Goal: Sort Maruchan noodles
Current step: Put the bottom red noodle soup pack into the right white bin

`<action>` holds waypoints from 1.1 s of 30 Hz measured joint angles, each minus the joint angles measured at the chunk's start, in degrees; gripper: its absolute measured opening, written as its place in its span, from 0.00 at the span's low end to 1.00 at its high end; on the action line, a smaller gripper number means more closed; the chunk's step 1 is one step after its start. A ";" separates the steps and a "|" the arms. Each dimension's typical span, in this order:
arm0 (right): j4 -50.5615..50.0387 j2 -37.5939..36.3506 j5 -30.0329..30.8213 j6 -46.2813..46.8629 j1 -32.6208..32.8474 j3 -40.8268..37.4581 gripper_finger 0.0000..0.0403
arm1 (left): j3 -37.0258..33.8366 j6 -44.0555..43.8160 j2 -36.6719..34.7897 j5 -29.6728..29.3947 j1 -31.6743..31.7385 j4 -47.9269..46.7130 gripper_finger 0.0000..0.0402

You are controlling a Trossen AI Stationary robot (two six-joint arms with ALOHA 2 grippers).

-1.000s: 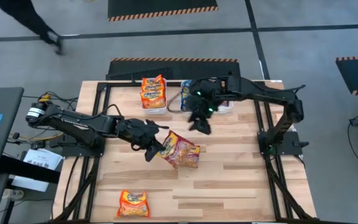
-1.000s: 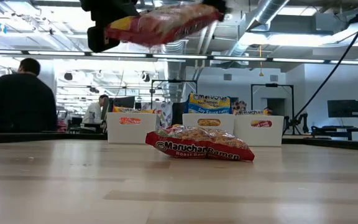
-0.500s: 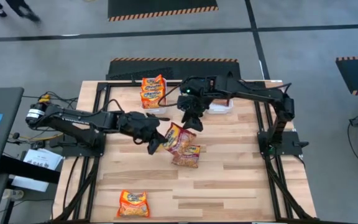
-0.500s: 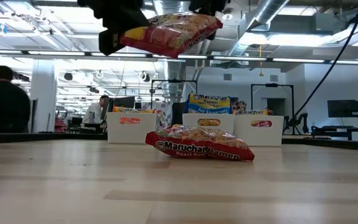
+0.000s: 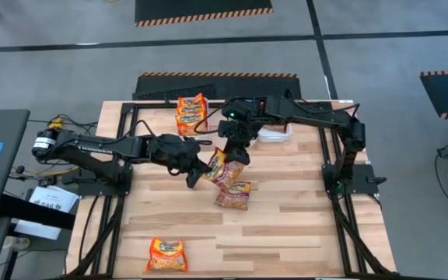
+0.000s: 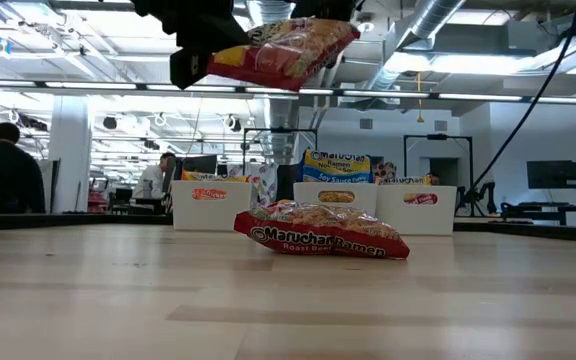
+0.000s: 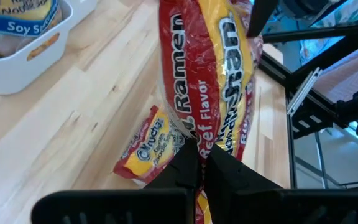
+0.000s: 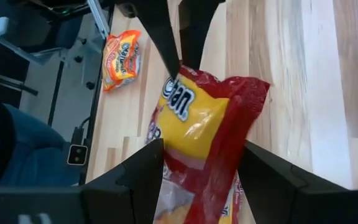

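My left gripper (image 5: 201, 173) is shut on a dark red Maruchan noodles packet (image 5: 218, 165), held in the air over mid-table. My right gripper (image 8: 204, 147) is open above it. Its fingers stand on either side of the packet (image 8: 207, 134) at the end away from my left gripper; whether they touch it, I cannot tell. A second dark red packet (image 5: 234, 194) lies flat on the table just below. An orange packet (image 5: 166, 254) lies flat near the front edge. At the far edge, orange packets (image 5: 192, 114) fill one white bin. My left gripper pinches the red packet's edge (image 7: 194, 134) between its two shut fingers. It comes from the table's left, slanting a little downward. The packet (image 6: 283, 50) is lifted clear of the table and reaches away from the fingers toward my right gripper.
Three white bins (image 6: 211, 205) (image 6: 336, 205) (image 6: 418, 208) stand in a row at the far edge; the middle one holds a blue packet. Black frame rails (image 5: 334, 167) run along both table sides. A person stands in the room beyond the table.
My left gripper has carried the red packet toward the far edge, off the packet lying on the table. My right gripper has come from the bins toward the table's left and down, over the packet's free end, its fingers still wide.
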 joint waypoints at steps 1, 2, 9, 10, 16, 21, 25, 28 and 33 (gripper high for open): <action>-0.02 0.02 0.03 0.00 0.00 0.00 0.55 | 0.00 0.01 0.00 0.00 0.12 0.42 0.00; 0.01 0.00 0.06 0.00 0.00 0.00 0.55 | 0.00 0.08 0.00 -0.03 0.23 1.01 0.00; 0.18 0.00 0.06 1.44 0.07 0.00 0.52 | 0.02 0.43 0.04 -0.85 1.39 3.13 0.00; 0.16 0.00 0.06 1.88 0.07 0.00 0.50 | 0.02 0.53 0.04 -0.98 1.53 3.36 0.00; 0.15 -0.02 -0.07 2.13 0.00 0.01 0.33 | 0.02 1.28 0.05 -2.05 2.25 3.87 0.00; 0.08 -0.08 -0.10 2.21 -0.02 0.02 0.20 | 0.02 1.91 0.07 -4.93 2.25 3.82 0.00; 0.12 -0.09 -0.05 2.21 -0.02 0.02 0.15 | 0.02 1.86 0.07 -5.24 2.26 3.81 0.01; 0.16 -0.09 -0.05 2.21 0.00 0.02 0.14 | 0.02 -0.08 0.07 -4.70 2.38 3.93 0.04; 0.16 -0.09 -0.11 2.12 0.11 0.02 0.14 | 0.02 -0.71 0.07 0.03 3.64 4.81 0.13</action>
